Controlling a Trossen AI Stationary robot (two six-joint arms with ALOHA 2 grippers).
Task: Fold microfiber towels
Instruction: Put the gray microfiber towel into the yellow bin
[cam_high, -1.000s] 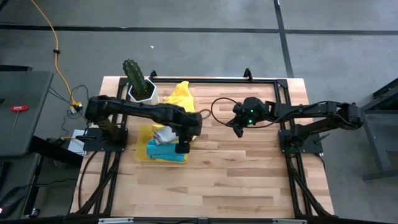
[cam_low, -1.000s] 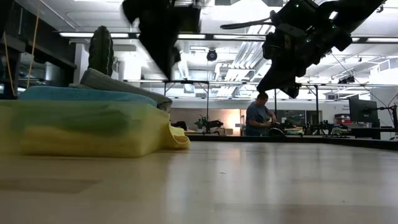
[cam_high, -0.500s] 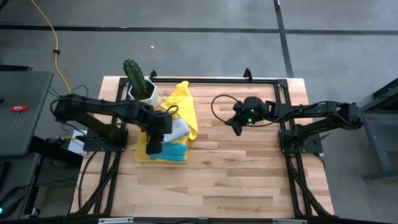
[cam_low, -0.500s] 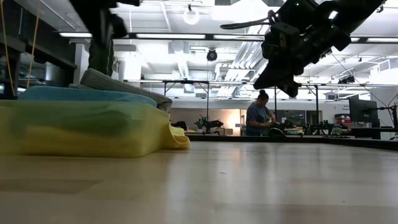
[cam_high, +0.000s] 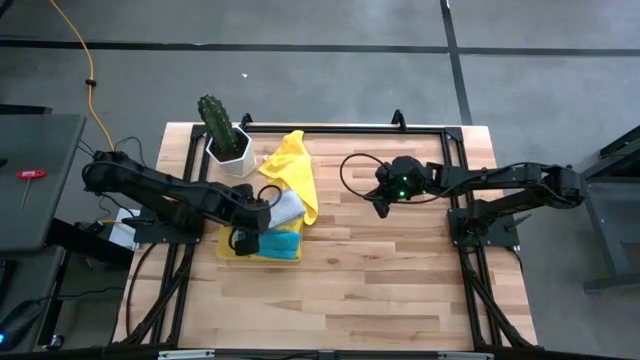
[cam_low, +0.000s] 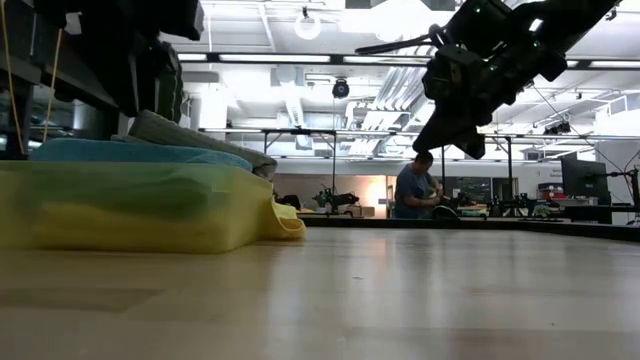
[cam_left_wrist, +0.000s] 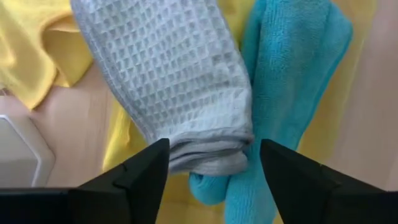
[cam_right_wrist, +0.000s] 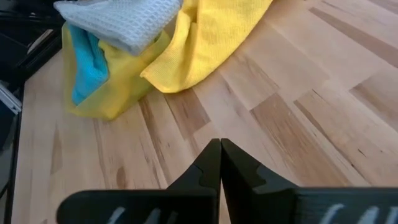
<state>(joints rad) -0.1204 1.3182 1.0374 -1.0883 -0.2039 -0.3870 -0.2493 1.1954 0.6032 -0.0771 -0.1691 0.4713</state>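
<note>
A grey waffle-weave towel (cam_left_wrist: 174, 81) lies folded on a turquoise towel (cam_left_wrist: 292, 74) in the translucent yellow tray (cam_high: 228, 248). A yellow towel (cam_high: 292, 170) spills from the tray's far right side onto the wood. My left gripper (cam_left_wrist: 213, 144) hovers open above the tray (cam_high: 243, 240), fingers on either side of the grey towel's folded end, touching nothing. My right gripper (cam_right_wrist: 219, 144) hangs shut over bare wood right of the towels (cam_high: 381, 210), nothing in it.
A cactus in a white pot (cam_high: 222, 135) stands at the far left, just behind the tray. Bare wood (cam_high: 400, 280) spreads across the table's near and right parts. In the low view a person (cam_low: 412, 190) works far off in the room behind the table.
My left gripper has drawn back from the tray's right part toward the table's left edge, staying above the tray. The grey towel, which the arm partly covered a second ago, now lies mostly uncovered on the turquoise one.
</note>
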